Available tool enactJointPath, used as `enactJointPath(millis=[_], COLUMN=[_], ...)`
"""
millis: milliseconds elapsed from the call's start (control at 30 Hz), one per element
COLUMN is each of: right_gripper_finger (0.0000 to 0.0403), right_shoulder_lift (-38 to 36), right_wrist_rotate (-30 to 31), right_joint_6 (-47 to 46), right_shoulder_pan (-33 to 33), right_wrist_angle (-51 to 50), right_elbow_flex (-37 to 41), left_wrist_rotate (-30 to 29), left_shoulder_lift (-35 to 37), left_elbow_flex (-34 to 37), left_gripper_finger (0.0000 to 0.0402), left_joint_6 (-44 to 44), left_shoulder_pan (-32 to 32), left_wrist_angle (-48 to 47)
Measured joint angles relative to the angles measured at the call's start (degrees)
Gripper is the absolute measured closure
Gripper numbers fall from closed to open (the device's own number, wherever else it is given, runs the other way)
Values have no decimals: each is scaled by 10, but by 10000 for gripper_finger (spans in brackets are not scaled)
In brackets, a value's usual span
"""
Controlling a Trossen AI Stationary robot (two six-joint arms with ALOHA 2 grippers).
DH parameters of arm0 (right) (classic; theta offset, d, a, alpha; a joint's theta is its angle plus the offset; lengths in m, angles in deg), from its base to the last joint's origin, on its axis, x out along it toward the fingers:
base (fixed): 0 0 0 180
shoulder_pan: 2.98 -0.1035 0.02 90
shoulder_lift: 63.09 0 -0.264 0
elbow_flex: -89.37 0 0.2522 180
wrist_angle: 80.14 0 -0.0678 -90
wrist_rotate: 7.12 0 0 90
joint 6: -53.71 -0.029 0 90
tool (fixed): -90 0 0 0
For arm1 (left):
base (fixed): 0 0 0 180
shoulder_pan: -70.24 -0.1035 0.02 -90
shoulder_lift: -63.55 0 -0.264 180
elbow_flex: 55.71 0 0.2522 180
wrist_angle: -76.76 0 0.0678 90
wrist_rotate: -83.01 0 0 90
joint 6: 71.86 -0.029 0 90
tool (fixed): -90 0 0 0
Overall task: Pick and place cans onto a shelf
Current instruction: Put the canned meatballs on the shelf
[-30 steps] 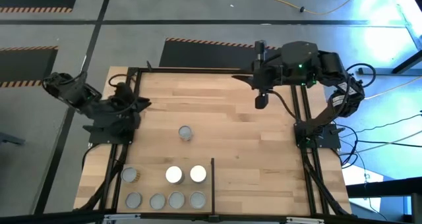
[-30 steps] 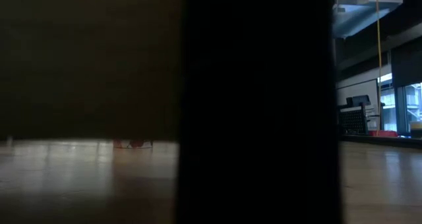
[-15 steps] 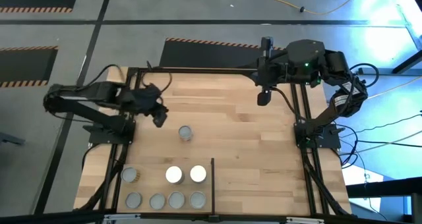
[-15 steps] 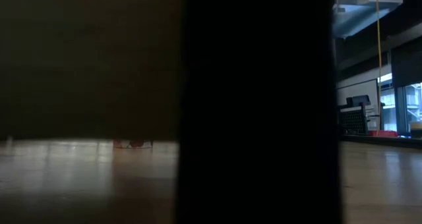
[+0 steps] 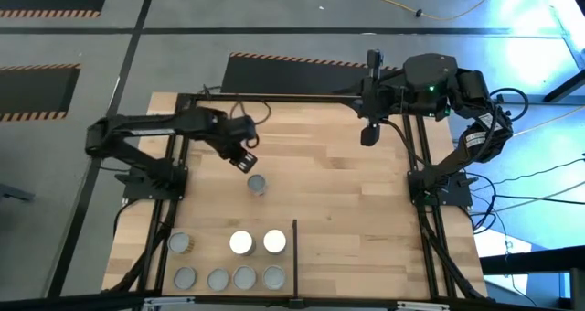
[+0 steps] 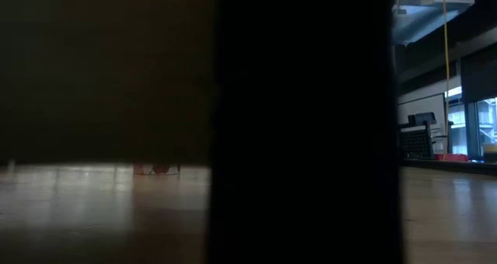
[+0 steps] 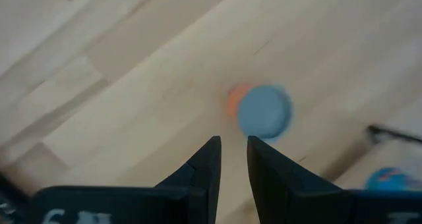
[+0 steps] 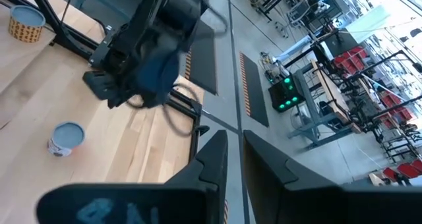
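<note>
We see the left gripper (image 5: 245,155) hovering just beside the lone can (image 5: 258,184), empty, its jaws only a narrow slit apart, probably to take it toward the shelf (image 5: 294,247), where seven cans already stand. The right gripper (image 5: 368,135) waits well apart from this can, jaws nearly together and empty.

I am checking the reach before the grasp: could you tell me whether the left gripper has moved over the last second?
Yes. The left gripper has swung in from the table's left edge, toward the lone can, now just short of it.
</note>
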Motion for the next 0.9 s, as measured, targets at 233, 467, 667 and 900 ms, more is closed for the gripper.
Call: enactJointPath(millis=[233, 467, 667, 900], right_gripper_finger=[353, 353, 353, 353], right_shoulder_lift=[0, 0, 0, 0], right_wrist_rotate=[0, 0, 0, 0], right_joint_6=[1, 1, 1, 1], right_shoulder_pan=[0, 0, 0, 0], right_wrist_angle=[-11, -16, -16, -15], right_elbow_flex=[0, 0, 0, 0], left_wrist_rotate=[8, 0, -2, 0], left_shoulder_lift=[-95, -164, -194, -211], left_elbow_flex=[0, 0, 0, 0], left_gripper_finger=[337, 336, 338, 338], left_joint_6=[-98, -157, -167, -193], left_shoulder_pan=[17, 38, 42, 42], left_wrist_angle=[-11, 16, 51, 76])
